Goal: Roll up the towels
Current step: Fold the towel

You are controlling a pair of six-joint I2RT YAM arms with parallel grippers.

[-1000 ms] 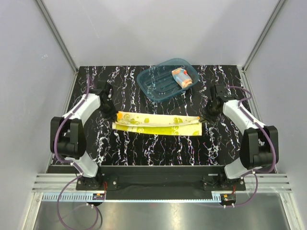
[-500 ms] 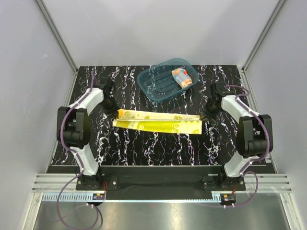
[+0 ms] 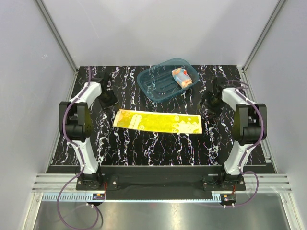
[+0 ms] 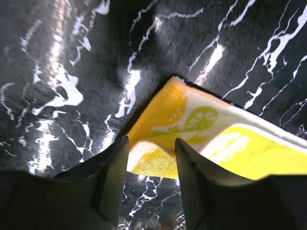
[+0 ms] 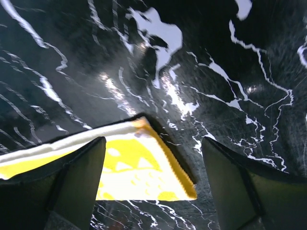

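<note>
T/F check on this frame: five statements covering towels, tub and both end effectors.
1. The yellow towel lies flat as a long strip on the table. True.
2. The teal tub is empty. False: a rolled orange-dotted towel lies in it.
3. The right end effector is open and grips nothing. True.
4. The left end effector is clamped on the yellow towel. False: its fingers stand apart, and the towel corner lies loose on the table.
5. The teal tub sits on the yellow towel. False: it stands apart, farther back on the table.
</note>
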